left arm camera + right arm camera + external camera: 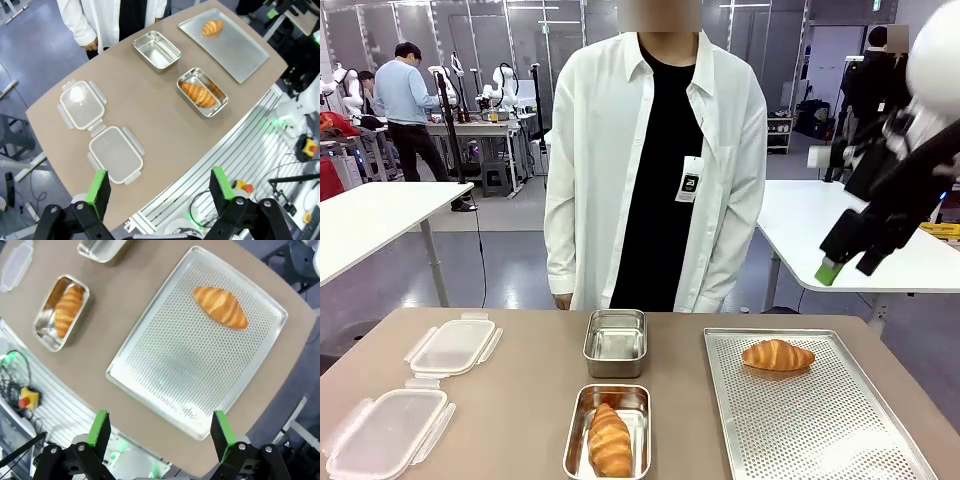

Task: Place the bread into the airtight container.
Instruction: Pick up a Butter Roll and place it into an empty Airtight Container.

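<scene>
– Grippers: is the left gripper [160,185] holding anything?
– No, spread wide, empty, high over two lids [82,104]. Mid-surface, the near container [608,391] already has a croissant [610,440]; the empty container [616,345] sits just behind.
– And the bread [778,355]?
– On the tray [810,425], far end; the right gripper [160,427] hangs released well above it. A hard pinch could crush the crust, or, seemingly on perforated metal, it skids away

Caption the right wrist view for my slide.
Open right gripper hovers above a perforated metal tray holding one golden croissant; a second croissant lies in a rectangular steel container.
</scene>
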